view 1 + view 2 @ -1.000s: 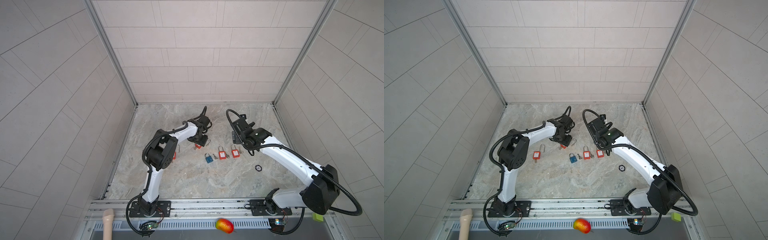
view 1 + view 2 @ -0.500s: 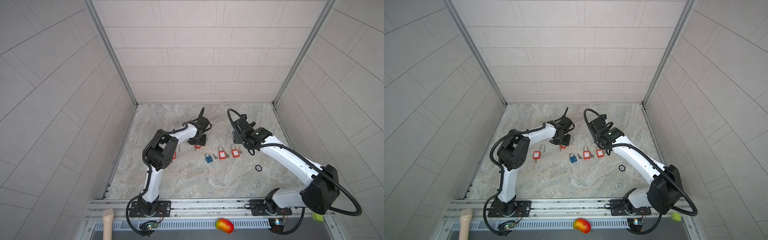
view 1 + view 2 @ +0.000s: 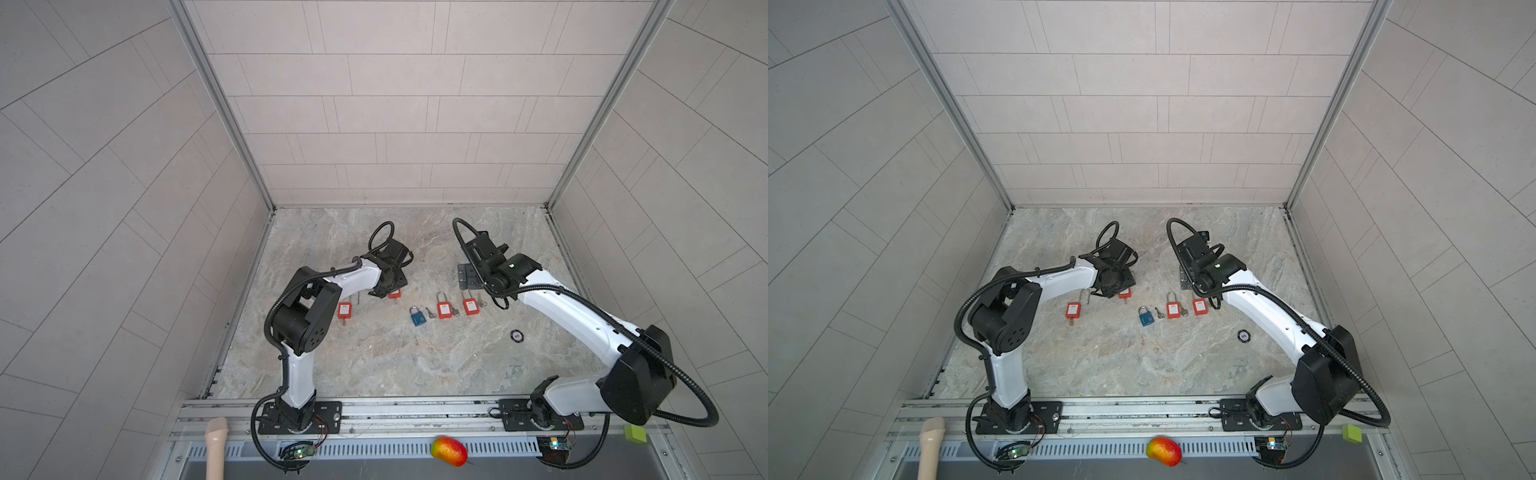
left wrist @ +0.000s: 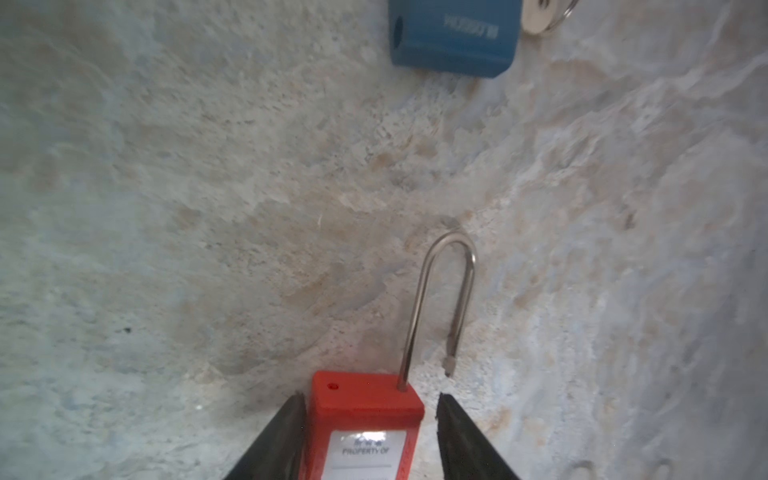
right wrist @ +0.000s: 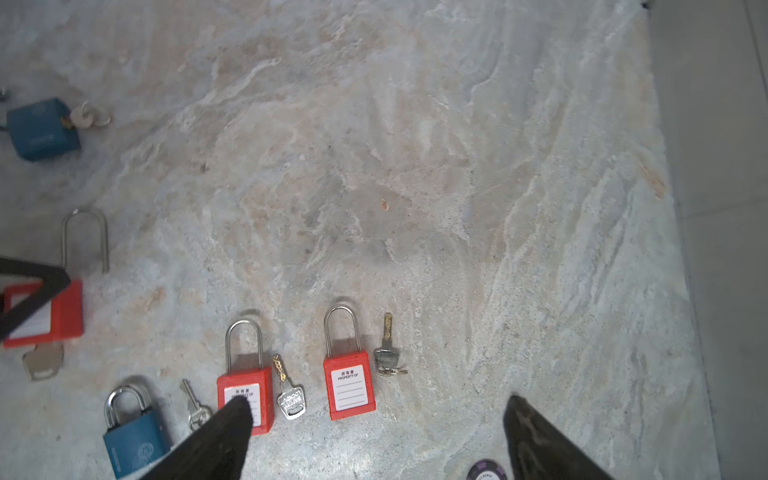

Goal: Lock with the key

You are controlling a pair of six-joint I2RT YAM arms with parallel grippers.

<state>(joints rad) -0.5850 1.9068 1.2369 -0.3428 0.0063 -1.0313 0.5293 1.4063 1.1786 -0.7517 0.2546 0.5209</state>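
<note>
Top views: red padlock (image 3: 395, 294) lies flat on the bench (image 3: 374, 357), directly under the left pincer (image 3: 388, 286); both top views show this pairing. The right pincer (image 3: 468, 277) stands well apart, beyond the other padlocks laid in a row. The left arm is the nearer one.

Left wrist view: the left pincer (image 4: 368, 401) straddles the body of the red padlock (image 4: 365, 415). Its jaws are apart. One finger (image 4: 286, 428) appears to touch the body and the other shows a gap, so no clamp is established. The long axis of the lock runs in line with the pincer, with the shackle (image 4: 440, 299) pointing away from the wrist. The free shackle leg is out of the body and swung aside from its hole.

Right wrist view: the right pincer (image 5: 376, 402) is spread wide and holds nothing. The red padlock (image 5: 62, 316) lies well apart from it, with a key (image 5: 43, 361) at the body end opposite the shackle. Whether the key is seated cannot be determined.

Assessment: the next move likely requires closing the left jaws across the body's short axis. The right arm then has to cross to reach the key end.
</note>
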